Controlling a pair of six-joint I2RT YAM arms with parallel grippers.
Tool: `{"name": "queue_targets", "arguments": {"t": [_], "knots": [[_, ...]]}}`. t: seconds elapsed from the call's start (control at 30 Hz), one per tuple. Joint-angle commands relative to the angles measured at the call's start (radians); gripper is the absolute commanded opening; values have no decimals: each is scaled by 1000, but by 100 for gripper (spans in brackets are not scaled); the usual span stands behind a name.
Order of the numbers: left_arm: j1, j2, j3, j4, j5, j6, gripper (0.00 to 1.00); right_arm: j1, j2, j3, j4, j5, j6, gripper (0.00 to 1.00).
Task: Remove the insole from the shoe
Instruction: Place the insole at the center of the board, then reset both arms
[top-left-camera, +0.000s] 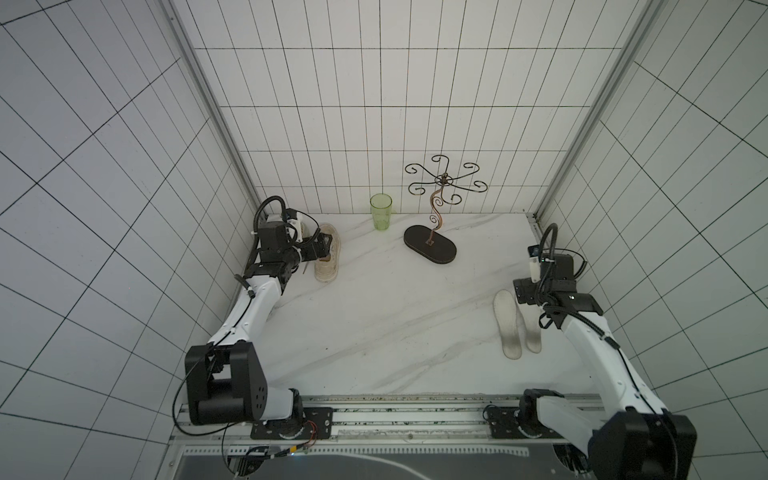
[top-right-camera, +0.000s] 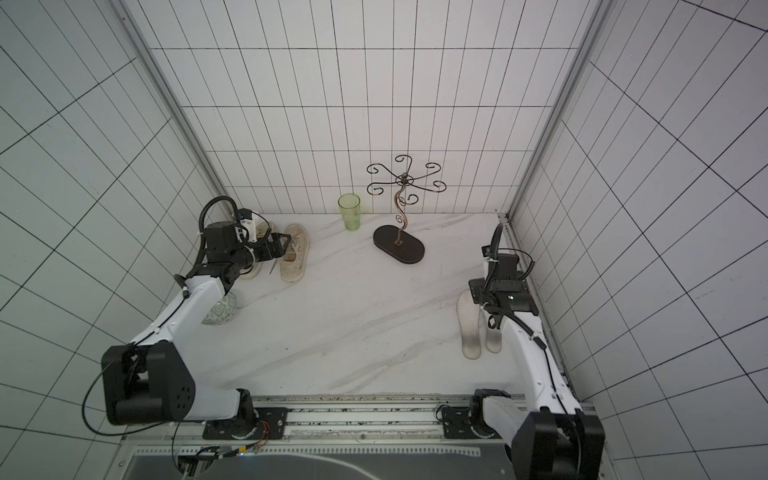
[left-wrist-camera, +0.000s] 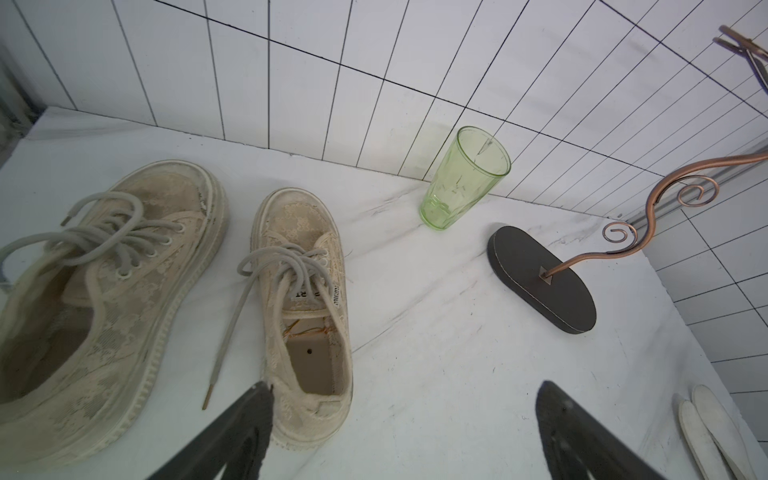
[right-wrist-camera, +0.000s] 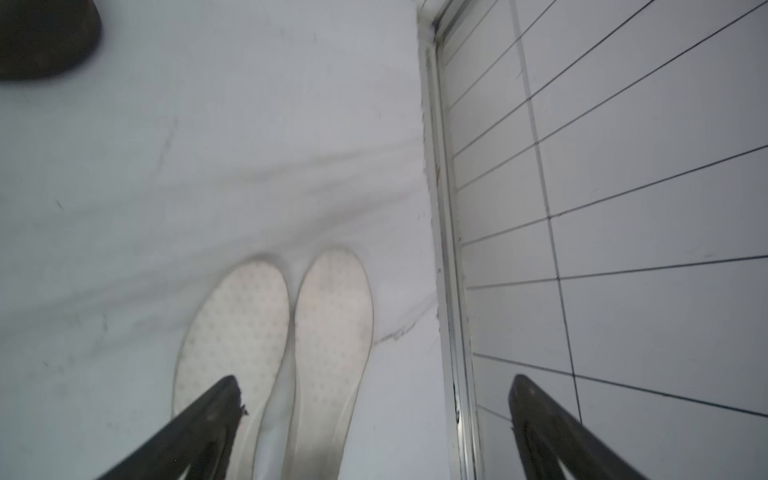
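My left arm stretches into the far left corner, left gripper spread wide and empty, one finger by the shoe heel. At the right wall both insoles lie flat on the table. My right gripper hangs above them, fingers released.

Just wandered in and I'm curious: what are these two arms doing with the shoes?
They are taking insoles out of shoes. Two white insoles lie side by side on the table under the right gripper, which is open. The left gripper, also open, sits at the heel of a beige shoe whose inside looks bare.
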Motion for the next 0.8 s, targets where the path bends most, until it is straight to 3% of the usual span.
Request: {"name": "queue_targets", "arguments": {"t": [0.0, 0.17, 0.33, 0.47, 0.53, 0.6, 0.67, 0.73, 0.77], "knots": [[14, -140, -212, 254, -150, -24, 97, -6, -121, -224, 569, -210, 119, 99], [9, -259, -617, 715, -324, 62, 97, -6, -4, -635, 1228, -243, 237, 100], [-29, -263, -775, 809, -425, 171, 97, -12, 246, -756, 1631, -195, 281, 99], [-35, -115, -784, 1047, -407, 199, 97, -17, 461, -692, 1721, -214, 294, 100], [-37, -9, -726, 1085, -381, 206, 98, -15, 570, -682, 1877, -246, 288, 99], [-36, 56, -657, 1045, -316, 203, 98, -15, 484, -629, 1616, -253, 278, 99], [-68, 114, -642, 1057, -356, 196, 97, -17, 551, -650, 1781, -252, 285, 99], [-119, 241, -677, 1275, -431, 231, 97, -17, 502, -599, 1582, -213, 299, 99], [-134, 250, -672, 1316, -451, 247, 96, -15, 536, -594, 1630, -189, 302, 99]]}}
